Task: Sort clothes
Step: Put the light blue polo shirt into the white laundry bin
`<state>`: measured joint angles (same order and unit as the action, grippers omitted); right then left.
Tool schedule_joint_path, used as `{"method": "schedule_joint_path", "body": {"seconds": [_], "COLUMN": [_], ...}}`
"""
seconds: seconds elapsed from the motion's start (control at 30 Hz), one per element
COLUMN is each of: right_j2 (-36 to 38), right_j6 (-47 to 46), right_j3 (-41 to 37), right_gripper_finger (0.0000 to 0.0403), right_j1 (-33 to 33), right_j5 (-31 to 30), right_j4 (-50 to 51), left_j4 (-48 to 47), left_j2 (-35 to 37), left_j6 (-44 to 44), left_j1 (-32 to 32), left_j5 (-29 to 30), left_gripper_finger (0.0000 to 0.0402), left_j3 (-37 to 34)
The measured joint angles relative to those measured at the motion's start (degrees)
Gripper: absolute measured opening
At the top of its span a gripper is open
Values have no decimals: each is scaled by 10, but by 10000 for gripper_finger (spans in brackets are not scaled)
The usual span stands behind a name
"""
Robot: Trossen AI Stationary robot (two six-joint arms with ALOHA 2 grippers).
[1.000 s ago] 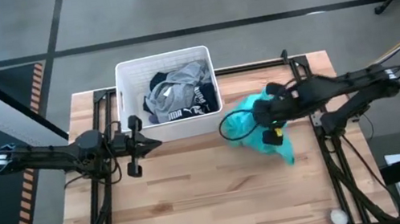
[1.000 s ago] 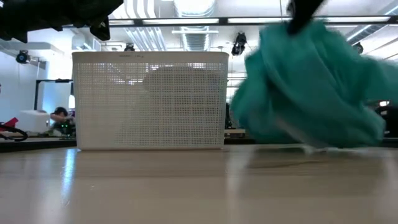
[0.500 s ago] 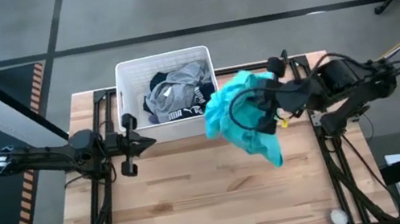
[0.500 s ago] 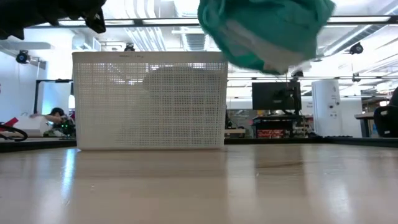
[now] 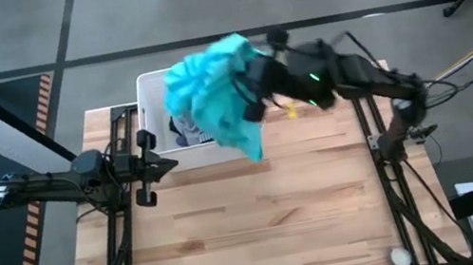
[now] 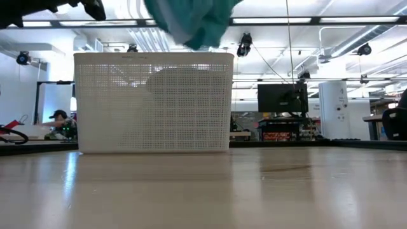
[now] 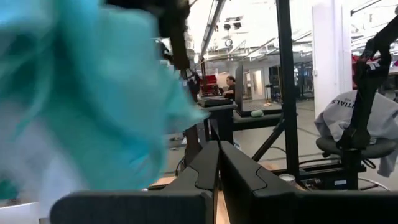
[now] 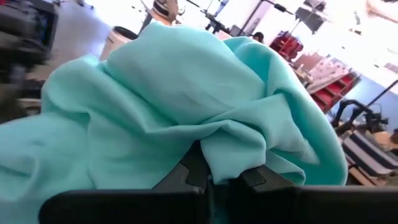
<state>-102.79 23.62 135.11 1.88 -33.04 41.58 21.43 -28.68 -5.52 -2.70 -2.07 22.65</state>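
While the teal garment [image 5: 211, 93] hangs over the white bin [image 5: 148, 85] at upper centre, the right gripper [image 5: 244, 93] has its jaws pinching it; left gripper [image 5: 161, 164], jaws pressed together, waits left of the bin above the desk [image 5: 263, 234].

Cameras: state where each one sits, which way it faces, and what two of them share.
High view: overhead, straight down; both arms, white bin, teal garment in the right gripper.
Low view: table height, level across to the bin.
Left wrist view: forward past the shut left gripper.
Right wrist view: its jaws clamp the teal cloth.
Shared: all four show the garment.
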Motion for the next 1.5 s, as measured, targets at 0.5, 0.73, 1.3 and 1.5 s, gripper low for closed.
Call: {"method": "schedule_joint_path", "body": {"seconds": [0.5, 0.73, 1.3, 1.5], "right_j2": [-175, -175, -17, -33], "right_j6": [-186, -192, -171, -190], "right_j3": [-5, -5, -9, -97], "right_gripper_finger": [70, 181, 14, 4], "right_j1": [161, 161, 159, 150], "right_j5": [186, 185, 187, 281], "right_j4": [-99, -78, 210, 239], "left_j4": [0, 0, -275, -280], "left_j2": [-20, -28, -159, -181], "left_j6": [-14, -1, 0, -18], "left_j1": [0, 0, 8, 9], "left_j5": [0, 66, 256, 256], "left_gripper_finger": [0, 0, 0, 0], "left_j3": [9, 8, 204, 243]}}
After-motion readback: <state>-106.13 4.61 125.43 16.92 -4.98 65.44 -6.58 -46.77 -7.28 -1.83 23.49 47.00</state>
